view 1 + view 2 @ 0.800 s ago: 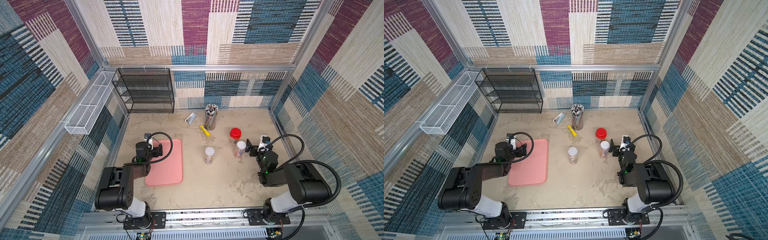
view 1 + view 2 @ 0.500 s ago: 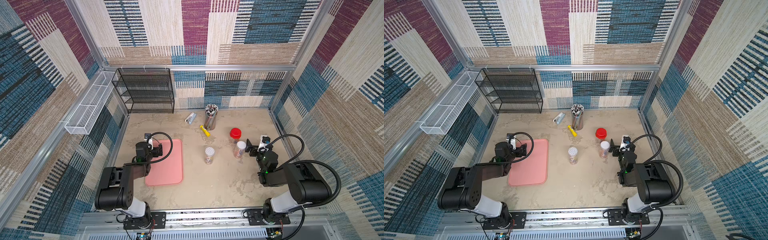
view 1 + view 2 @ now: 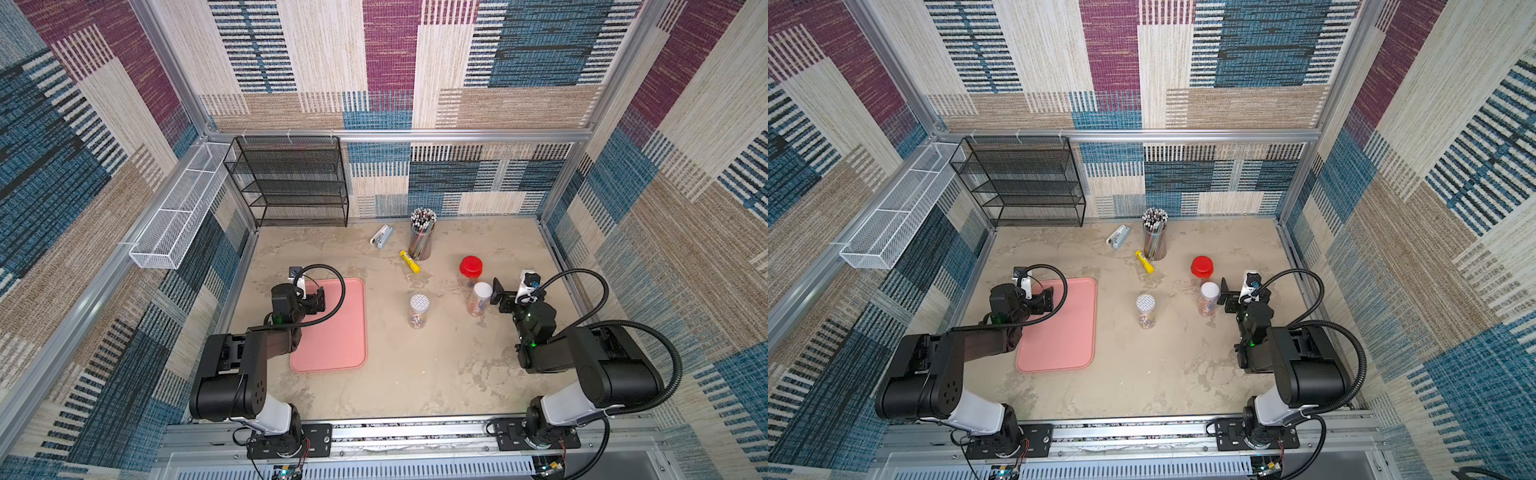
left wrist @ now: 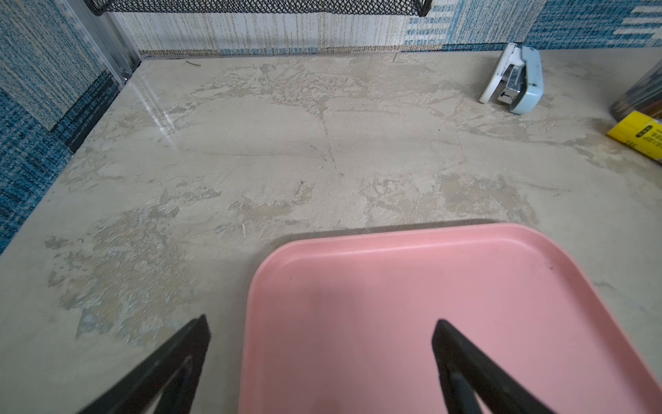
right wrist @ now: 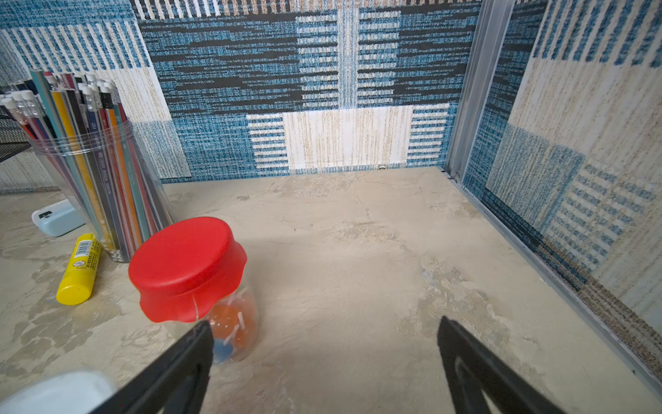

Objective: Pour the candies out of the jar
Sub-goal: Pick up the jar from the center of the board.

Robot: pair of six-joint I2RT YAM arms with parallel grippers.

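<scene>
Mottled beige bench [image 3: 415, 374] bears the clear plastic jar with a red lid [image 5: 186, 265], upright and capped, with orange and blue stick candies [image 5: 231, 331] inside, near the right hand [image 5: 322, 322], which is spread wide and empty; the left hand [image 4: 320, 322], equally wide and empty, hovers over a flat pink tray [image 4: 430, 304].

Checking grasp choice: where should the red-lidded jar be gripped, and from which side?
Probably the clear body of the red-lidded jar, below its flared lid, level from the side facing the open right gripper: it stands upright and the lid overhangs.
</scene>
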